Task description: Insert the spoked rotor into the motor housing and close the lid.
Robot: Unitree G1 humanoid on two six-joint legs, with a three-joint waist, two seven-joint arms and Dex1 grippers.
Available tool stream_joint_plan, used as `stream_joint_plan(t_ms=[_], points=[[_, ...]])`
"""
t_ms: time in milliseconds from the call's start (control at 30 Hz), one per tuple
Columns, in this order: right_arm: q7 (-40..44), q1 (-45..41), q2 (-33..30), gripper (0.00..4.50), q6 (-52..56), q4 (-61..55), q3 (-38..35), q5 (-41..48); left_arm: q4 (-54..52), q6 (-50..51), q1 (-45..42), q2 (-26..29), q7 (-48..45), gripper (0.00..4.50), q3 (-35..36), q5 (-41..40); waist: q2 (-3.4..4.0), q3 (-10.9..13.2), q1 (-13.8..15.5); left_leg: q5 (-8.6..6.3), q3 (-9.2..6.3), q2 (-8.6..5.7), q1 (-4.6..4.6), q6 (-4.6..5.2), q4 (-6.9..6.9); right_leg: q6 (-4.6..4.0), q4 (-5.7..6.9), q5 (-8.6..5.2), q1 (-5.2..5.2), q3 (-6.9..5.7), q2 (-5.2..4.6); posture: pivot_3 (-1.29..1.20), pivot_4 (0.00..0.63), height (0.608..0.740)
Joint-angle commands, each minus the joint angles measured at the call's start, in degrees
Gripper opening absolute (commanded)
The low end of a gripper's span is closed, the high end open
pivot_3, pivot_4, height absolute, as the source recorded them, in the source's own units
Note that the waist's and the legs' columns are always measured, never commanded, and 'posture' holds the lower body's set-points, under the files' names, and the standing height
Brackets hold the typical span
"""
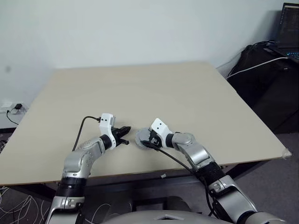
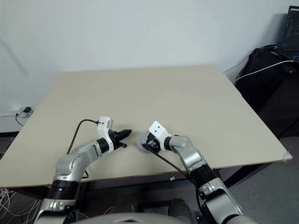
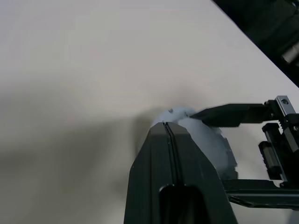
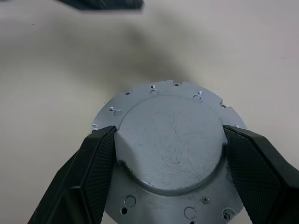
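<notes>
While the pale beige wooden table (image 1: 187,93) stretches out bare behind them, the two arms meet near its front edge. The right gripper (image 4: 169,140) has its black ribbed fingers (image 4: 96,158) set wide on either side of a round, grey metal disc, the lid (image 4: 170,140): a smooth raised centre above a flat flange dotted with small holes and notched along its edge. Both fingers press against the sides of the raised centre, so the lid is pinched between them, and it sits low over the tabletop; whether it rests on the wood I cannot tell. From the head views the lid (image 1: 141,137) appears as a grey patch at the tip of that gripper. Just beside it, the left gripper (image 1: 125,133) points toward the lid with its two black fingers (image 3: 163,158) pressed together and holding nothing, their tips near the lid's rim but apart from it.
</notes>
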Motion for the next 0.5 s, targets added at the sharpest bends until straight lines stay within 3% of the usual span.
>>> stream_joint_plan(t_ms=[33, 500], points=[[-0.8, 1.5, -0.9, 3.28, 3.5, 2.8, 0.9, -2.0, 2.1, 3.1, -2.5, 0.3, -1.0, 0.00, -0.6, -0.4, 0.00, 0.0, 0.0, 0.00, 0.00, 0.00, 0.00, 0.00, 0.00, 0.00, 0.00, 0.00, 0.00, 0.00, 0.00, 0.00, 0.000, 0.740], [-0.8, 2.1, -0.8, 3.28, 3.7, 1.7, 1.0, -1.9, 6.2, 6.9, -5.0, -0.1, -1.8, 0.00, -3.5, 1.8, -0.02, 0.0, 0.1, -0.09, -0.07, -0.01, 0.00, -0.20, -0.01, -0.03, -0.02, -0.01, 0.02, 0.03, -0.02, 0.00, 0.000, 0.740]])
